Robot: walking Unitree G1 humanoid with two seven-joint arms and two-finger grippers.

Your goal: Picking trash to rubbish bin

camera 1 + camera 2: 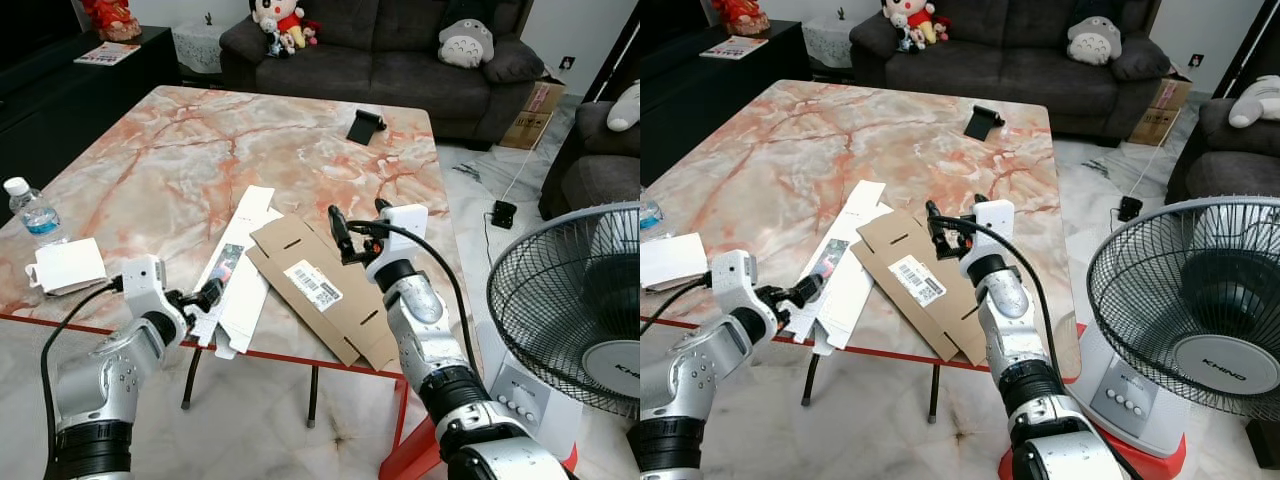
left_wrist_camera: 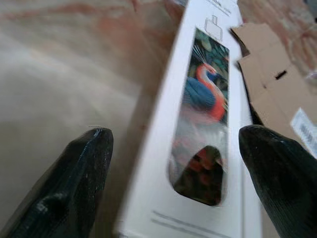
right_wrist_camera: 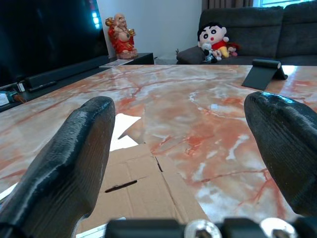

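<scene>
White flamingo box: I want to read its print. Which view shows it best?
The left wrist view: the white flamingo box lies close between the open left end effector fingers. Both eye views show it small; the right wrist view catches a white corner.

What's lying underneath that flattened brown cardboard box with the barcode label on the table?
Under the flattened brown cardboard box you can see the pink marble table, and its left edge overlaps the long white printed carton. Whatever else lies beneath is covered.

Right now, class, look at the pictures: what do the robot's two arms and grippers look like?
Both arms are silver, jointed metal with black rings. Each wrist carries a white boxy camera block and a black cable. The left gripper and right gripper each have two long, matte black, rounded fingers.
</scene>
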